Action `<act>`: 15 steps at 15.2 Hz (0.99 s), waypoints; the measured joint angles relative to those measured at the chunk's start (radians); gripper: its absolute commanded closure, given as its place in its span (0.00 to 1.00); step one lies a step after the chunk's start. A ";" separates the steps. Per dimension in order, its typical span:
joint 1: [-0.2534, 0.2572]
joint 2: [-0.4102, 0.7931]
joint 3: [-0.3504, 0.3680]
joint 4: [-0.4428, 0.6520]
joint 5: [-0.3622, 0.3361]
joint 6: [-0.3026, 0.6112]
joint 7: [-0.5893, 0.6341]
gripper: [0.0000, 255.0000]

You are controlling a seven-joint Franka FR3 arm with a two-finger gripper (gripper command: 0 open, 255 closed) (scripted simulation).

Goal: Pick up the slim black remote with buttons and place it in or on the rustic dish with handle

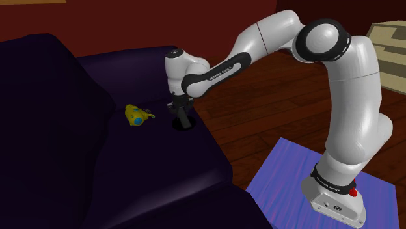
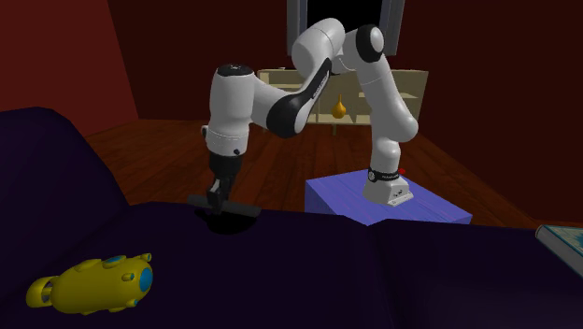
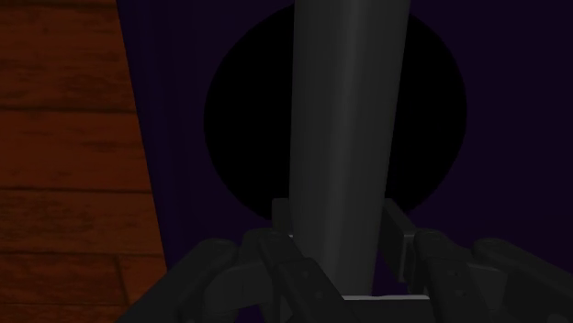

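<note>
One remote (image 3: 344, 138), slim and dark, buttons not discernible, was clamped between both fingers of the gripper (image 3: 340, 225). It hung over one round black dish (image 3: 239, 119), perhaps just clear of it; handle and interior were indistinct. One yellow toy (image 2: 93, 280) lay on the dark sofa (image 1: 65, 169)

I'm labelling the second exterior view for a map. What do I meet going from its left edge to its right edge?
yellow and blue toy → black remote → blue stand box → book
</note>
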 measured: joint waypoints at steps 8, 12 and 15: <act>-0.001 0.001 -0.002 -0.004 -0.002 0.006 0.001 0.00; -0.001 0.001 -0.002 -0.004 -0.002 0.006 0.001 0.00; -0.011 -0.038 0.020 0.013 0.032 -0.041 -0.022 0.00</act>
